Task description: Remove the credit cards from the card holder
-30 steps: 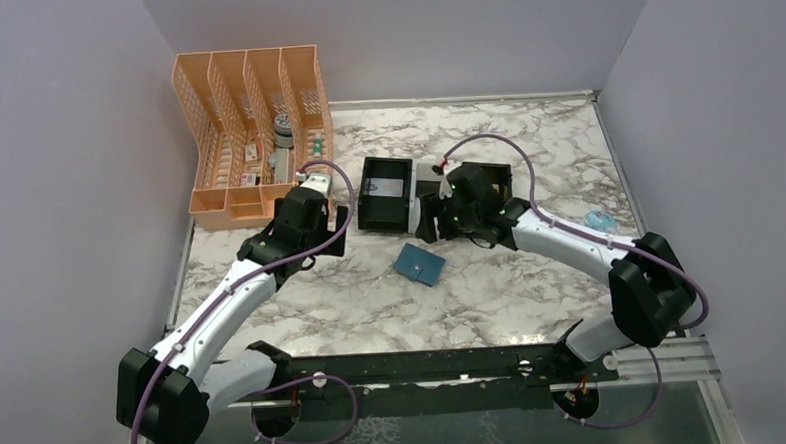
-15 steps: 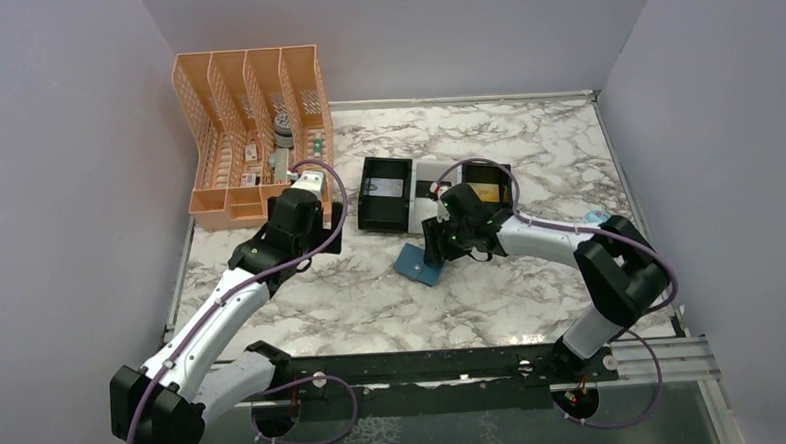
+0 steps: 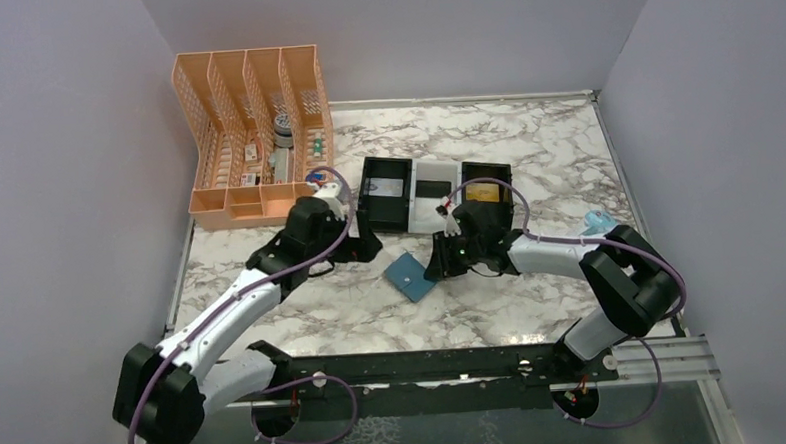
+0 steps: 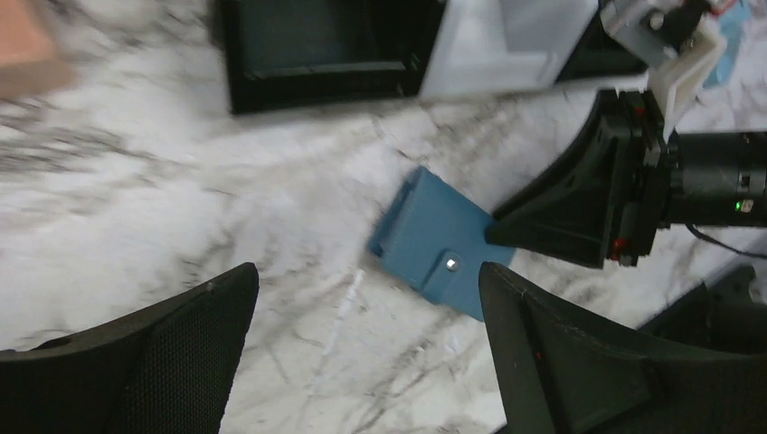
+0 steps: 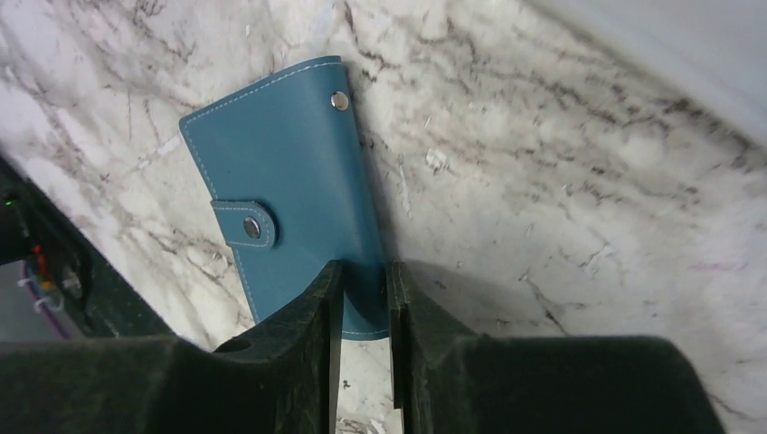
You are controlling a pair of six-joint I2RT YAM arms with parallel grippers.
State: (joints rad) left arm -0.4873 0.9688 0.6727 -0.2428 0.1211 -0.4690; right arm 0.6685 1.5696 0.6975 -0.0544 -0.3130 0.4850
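On the marble table the card holder lies flat and closed, its snap strap fastened across the teal cover, in the open middle between the two arms and just on the near side of the tray; the right gripper has come in low from the right and is clenched on the card holder's near corner, its two fingers almost together with the teal edge pinched between them; the left gripper hangs above the table to the left of the card holder, released, jaws spread wide and touching nothing, the card holder showing between them further off; beyond the card holder stands the black-and-white three-compartment tray, and a card lies in each compartment: the silver-grey card in the left black one, the black card in the white middle one, the gold card in the right black one; a small pale-blue object, too small to identify, sits near the table's right edge; farthest back on the left is the peach mesh organiser, with small items in its slots.
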